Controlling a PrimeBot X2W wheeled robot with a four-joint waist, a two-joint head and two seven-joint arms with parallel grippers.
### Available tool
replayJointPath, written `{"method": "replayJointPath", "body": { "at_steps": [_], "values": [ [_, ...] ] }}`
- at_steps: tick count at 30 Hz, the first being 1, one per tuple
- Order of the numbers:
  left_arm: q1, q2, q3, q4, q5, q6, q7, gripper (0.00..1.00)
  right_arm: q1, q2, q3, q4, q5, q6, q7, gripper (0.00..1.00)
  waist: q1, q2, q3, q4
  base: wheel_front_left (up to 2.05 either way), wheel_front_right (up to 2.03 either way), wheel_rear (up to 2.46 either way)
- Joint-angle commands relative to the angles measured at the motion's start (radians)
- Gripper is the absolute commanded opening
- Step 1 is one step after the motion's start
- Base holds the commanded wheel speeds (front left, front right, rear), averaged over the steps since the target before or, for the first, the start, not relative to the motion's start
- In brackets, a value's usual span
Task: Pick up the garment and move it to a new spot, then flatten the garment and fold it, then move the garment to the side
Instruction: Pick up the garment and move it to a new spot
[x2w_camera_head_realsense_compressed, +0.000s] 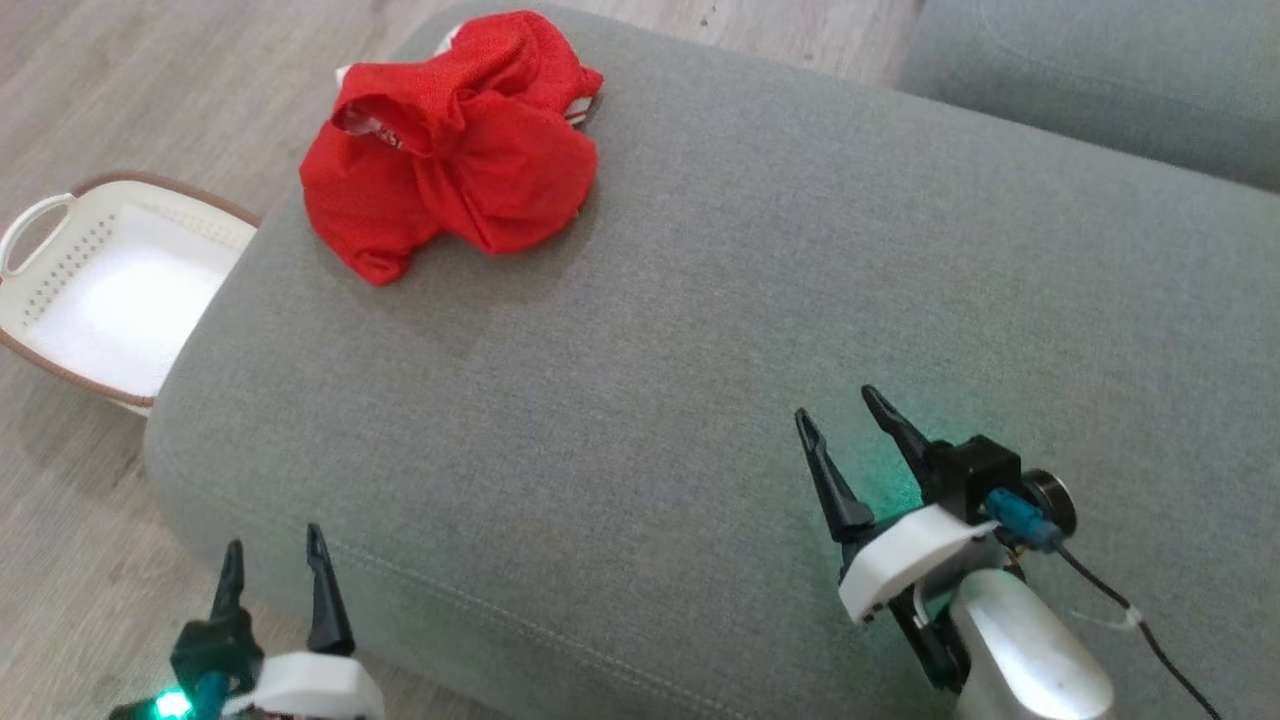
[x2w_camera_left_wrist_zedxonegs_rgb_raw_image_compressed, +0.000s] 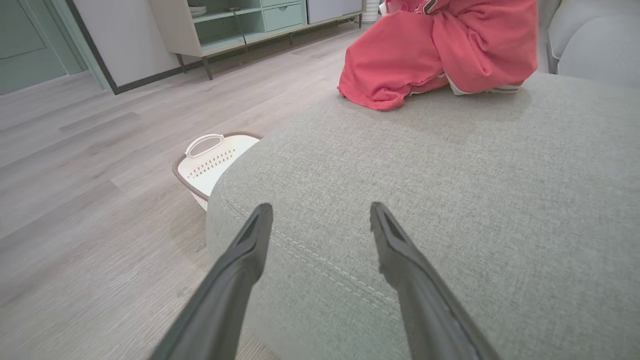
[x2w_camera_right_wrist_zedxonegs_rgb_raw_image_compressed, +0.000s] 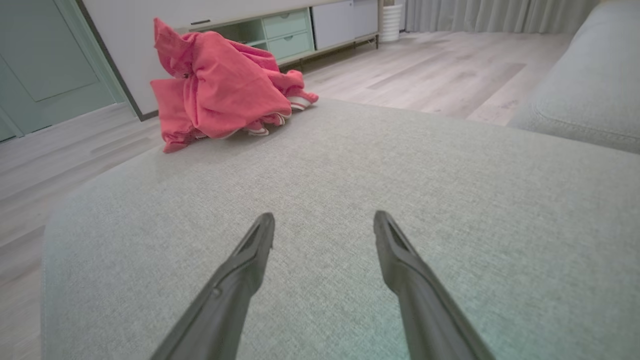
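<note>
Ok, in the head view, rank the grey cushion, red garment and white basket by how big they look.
1. grey cushion, easily largest.
2. red garment.
3. white basket, only slightly smaller than the garment, and the cushion hides part of it, so unsure.

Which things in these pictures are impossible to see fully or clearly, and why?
1. The garment, all views: it lies crumpled on the cushion, and its own folds hide its type and underside.
2. The label at its collar, head view: too small to read.
3. Top of the garment, left wrist view: cut off by the upper edge.
4. The basket, head view: its right part is hidden behind the cushion.
</note>
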Motion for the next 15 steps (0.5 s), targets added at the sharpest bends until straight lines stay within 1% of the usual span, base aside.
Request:
{"method": "replayJointPath", "body": {
  "at_steps": [1, 6, 11, 15],
  "values": [
    [-0.066, 0.007, 0.044, -0.029, -0.004, -0.015, -0.01, 1.0, -0.045, -0.001, 0.022, -0.024, -0.012, 0.004, -0.011, 1.0, 0.0, 0.0, 0.018, -0.016, 0.0, 0.0, 0.0],
    [-0.192, 0.04, 0.089, -0.042, -0.01, -0.074, -0.01, 1.0, -0.064, -0.001, 0.017, -0.036, -0.041, 0.004, -0.011, 1.0, 0.0, 0.0, 0.074, -0.063, 0.0, 0.0, 0.0],
    [-0.375, 0.118, 0.112, -0.015, -0.01, -0.141, -0.01, 1.0, -0.088, -0.013, 0.015, -0.057, -0.064, 0.004, -0.011, 1.0, 0.0, 0.0, 0.152, -0.119, 0.0, 0.0, 0.0],
    [-0.53, 0.183, 0.086, 0.049, -0.004, -0.175, -0.01, 1.0, -0.101, -0.034, 0.014, -0.077, -0.067, 0.004, -0.011, 1.0, 0.0, 0.0, 0.206, -0.159, 0.0, 0.0, 0.0]
  ]
}}
